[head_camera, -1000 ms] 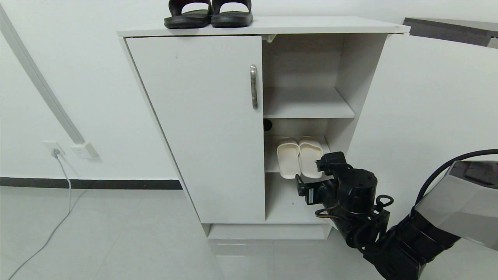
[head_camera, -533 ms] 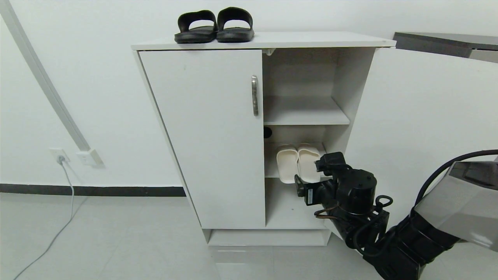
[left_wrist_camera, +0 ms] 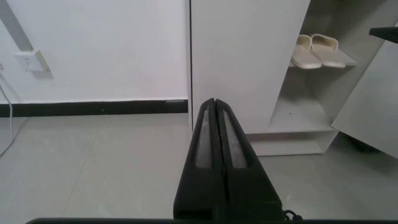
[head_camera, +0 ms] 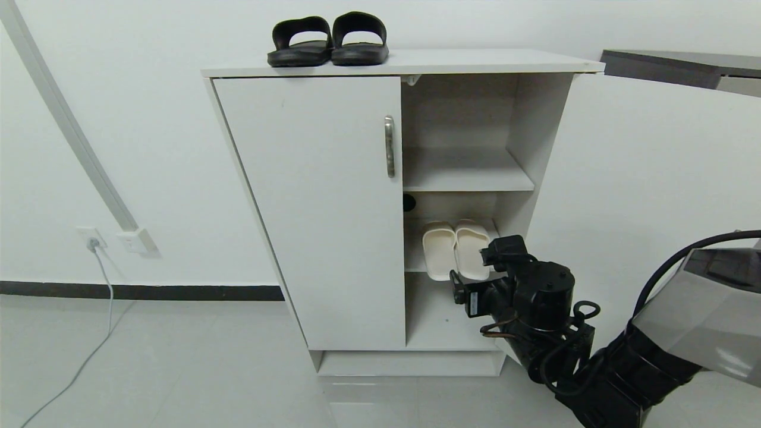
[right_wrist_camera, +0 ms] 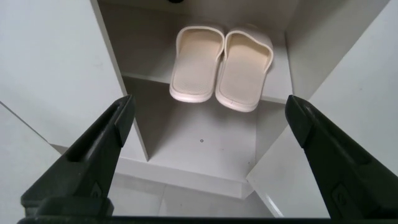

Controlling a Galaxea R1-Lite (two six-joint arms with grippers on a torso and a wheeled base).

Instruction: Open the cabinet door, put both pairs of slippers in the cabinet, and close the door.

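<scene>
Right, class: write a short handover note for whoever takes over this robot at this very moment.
Left tool: shut, empty, back from the cabinet.
Right tool: open, empty, in front of the white slippers.
Done: right door open; white slippers on the middle shelf.
Left: black slippers sit on the cabinet top; put them inside, then close the door.

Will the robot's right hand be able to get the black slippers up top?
Probably yes: the black slippers sit uncovered on the cabinet top, but the right hand is far below, so it must rise.
</scene>
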